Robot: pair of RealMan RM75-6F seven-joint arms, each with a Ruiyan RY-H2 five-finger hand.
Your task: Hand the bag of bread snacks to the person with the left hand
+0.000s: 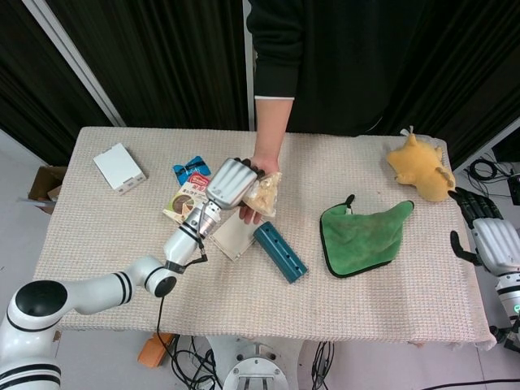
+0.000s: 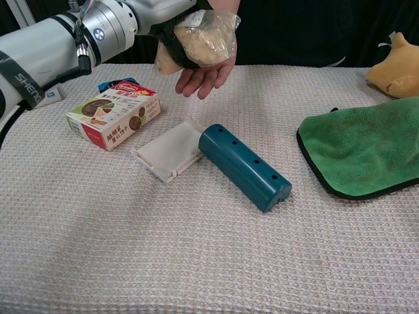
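The bag of bread snacks [image 1: 265,195] [image 2: 203,40] is a clear bag of pale tan pieces. My left hand [image 1: 231,182] [image 2: 171,26] grips it from the left, above the table. The bag lies on the person's upturned palm [image 1: 256,210] [image 2: 206,73], whose fingers show just beneath it. The person's arm [image 1: 272,122] reaches in from the far side of the table. My right hand [image 1: 487,231] hangs off the table's right edge, fingers apart, holding nothing.
On the table below lie a snack box [image 2: 112,112], a flat white case [image 2: 171,152] and a teal cylinder [image 2: 243,167]. A green cloth [image 1: 361,236], a yellow plush toy [image 1: 418,166], a white box [image 1: 119,167] and a blue packet [image 1: 191,169] sit further out.
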